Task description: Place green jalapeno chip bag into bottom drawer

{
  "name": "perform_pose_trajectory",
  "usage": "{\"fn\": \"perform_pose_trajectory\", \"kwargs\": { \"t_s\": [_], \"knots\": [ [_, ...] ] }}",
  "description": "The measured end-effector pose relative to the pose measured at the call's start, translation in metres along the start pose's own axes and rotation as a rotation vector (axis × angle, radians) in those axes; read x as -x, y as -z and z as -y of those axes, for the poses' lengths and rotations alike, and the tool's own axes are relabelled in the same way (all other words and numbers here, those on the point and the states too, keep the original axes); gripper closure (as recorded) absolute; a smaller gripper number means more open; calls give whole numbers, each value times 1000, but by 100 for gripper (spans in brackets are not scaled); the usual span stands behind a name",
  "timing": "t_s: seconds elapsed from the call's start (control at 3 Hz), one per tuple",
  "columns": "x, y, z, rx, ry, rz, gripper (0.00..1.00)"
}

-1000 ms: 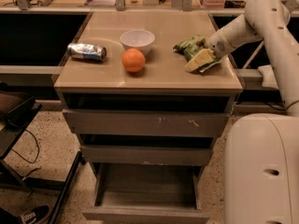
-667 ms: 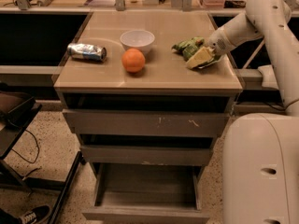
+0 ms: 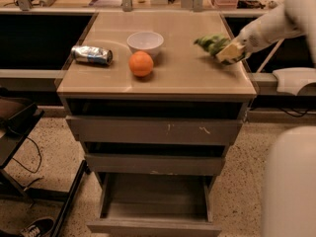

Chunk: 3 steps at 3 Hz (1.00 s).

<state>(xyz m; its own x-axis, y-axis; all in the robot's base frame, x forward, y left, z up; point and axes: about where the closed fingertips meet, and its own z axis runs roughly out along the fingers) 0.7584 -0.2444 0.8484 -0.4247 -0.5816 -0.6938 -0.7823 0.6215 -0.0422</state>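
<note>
Our hand (image 3: 233, 50) meets the bag's (image 3: 210, 42) right end at upper right, gripping it; drawer (image 3: 155, 225) lies open at bottom centre.

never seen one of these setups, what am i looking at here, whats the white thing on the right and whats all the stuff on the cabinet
This is a single camera picture looking down at a small drawer cabinet from its front. Where the camera is mounted is not on record. The white shape coming in from the right is the robot's arm, and the big white mass at lower right is part of the robot's body. At the arm's tip is the gripper, its two-finger hand, right at the green jalapeno chip bag near the right edge of the cabinet top. It already grips the bag. Also on top are a crushed silver can at the left, a white bowl in the middle, and an orange just in front of the bowl. Below, the bottom drawer is pulled open, and that is where the bag should go.
</note>
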Motion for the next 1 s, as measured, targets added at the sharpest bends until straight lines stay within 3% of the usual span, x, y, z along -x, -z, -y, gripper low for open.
{"fn": "perform_pose_trajectory", "kwargs": {
  "t_s": [0.33,0.67,1.0],
  "knots": [
    [3,106,5,-196,-36,110,100],
    [25,202,-29,-366,-50,205,100],
    [52,258,-127,-370,0,219,100]
  ]
}}
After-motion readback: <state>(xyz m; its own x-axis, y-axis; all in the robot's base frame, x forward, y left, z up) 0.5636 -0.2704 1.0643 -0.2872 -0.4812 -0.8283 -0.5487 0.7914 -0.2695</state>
